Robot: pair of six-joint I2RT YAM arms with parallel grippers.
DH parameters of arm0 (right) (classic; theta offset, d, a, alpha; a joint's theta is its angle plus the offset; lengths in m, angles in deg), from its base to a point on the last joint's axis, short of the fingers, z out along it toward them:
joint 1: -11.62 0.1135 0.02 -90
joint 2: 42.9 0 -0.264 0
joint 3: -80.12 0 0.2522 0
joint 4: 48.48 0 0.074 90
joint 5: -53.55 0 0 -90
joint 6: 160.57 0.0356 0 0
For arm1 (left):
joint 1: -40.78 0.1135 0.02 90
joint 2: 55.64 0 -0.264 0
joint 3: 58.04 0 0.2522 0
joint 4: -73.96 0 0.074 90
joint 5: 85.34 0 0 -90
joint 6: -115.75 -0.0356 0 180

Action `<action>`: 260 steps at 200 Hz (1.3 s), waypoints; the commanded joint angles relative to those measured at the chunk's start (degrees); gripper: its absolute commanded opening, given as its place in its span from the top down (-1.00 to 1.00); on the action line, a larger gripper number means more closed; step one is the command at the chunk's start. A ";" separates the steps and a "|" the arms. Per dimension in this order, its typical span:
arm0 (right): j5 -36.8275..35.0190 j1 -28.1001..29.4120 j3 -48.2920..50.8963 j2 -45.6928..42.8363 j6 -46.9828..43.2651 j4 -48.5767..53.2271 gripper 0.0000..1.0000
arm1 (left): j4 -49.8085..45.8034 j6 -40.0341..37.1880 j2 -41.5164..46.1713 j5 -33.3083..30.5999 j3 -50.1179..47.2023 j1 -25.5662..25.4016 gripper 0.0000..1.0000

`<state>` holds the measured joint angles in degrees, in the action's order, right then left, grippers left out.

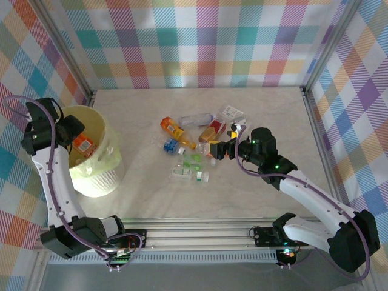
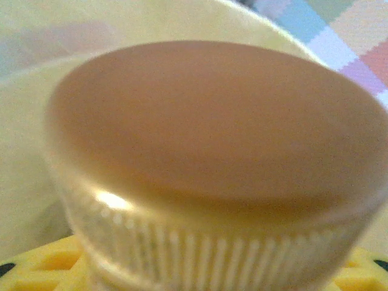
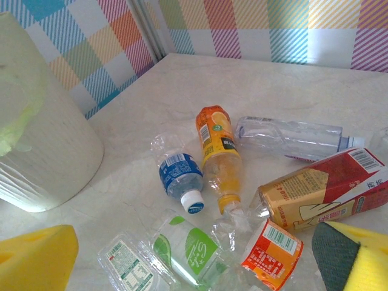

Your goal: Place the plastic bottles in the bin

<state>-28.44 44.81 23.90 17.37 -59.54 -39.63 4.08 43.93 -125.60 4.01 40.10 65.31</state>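
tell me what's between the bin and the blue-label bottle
Nothing: bare table separates the bin from the blue-label bottle, seen in the right wrist view.

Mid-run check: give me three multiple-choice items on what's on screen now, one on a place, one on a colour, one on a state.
1. Where does the bin stand?
A) at the left of the table, by the left arm
B) in the far right corner
C) amid the bottles

2. What colour is the label on the white-capped bottle beside the orange bottle?
A) green
B) blue
C) red

3. The right jaws are:
A) shut on a bottle
B) shut, empty
C) open

Answers:
1 A, the top view shows it at the left edge.
2 B, the right wrist view shows a blue label.
3 C, the yellow pads stand far apart.
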 commanded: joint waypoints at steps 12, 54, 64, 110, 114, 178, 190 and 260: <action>1.66 0.22 1.25 -0.95 -1.37 -2.22 -0.99 | -2.20 -1.49 -1.77 5.12 -2.69 0.42 -0.03; 0.90 0.21 1.74 -1.63 -1.14 -2.23 -0.99 | -1.80 -3.03 -3.31 7.51 -4.43 0.28 -0.16; 0.65 0.21 1.96 -1.81 -1.09 -2.28 -0.99 | -1.64 -3.38 -3.57 7.93 -4.53 0.00 -0.19; 0.08 0.21 3.14 -2.83 0.13 -1.80 -0.99 | -1.36 -4.07 -3.25 6.59 -3.91 -2.19 -0.41; 0.03 0.21 3.26 -2.95 0.21 -1.82 -0.99 | -1.36 -4.07 -3.12 6.62 -3.81 -2.32 -0.43; -2.12 0.21 3.79 -3.50 -0.48 -0.42 -0.99 | -1.01 -2.67 -1.13 6.37 -2.39 -2.86 -0.82; -2.59 0.21 3.80 -3.24 -0.43 -0.37 -0.99 | -1.18 -2.30 -0.66 5.94 -2.23 -2.88 -0.91; -7.54 0.21 2.47 0.07 1.37 -1.22 -0.99 | -2.98 0.55 4.79 4.45 1.16 -3.09 -1.00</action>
<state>-32.81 44.81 27.31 16.21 -59.28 -39.74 3.01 42.68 -123.96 8.43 38.70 63.28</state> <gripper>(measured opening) 0.996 0.997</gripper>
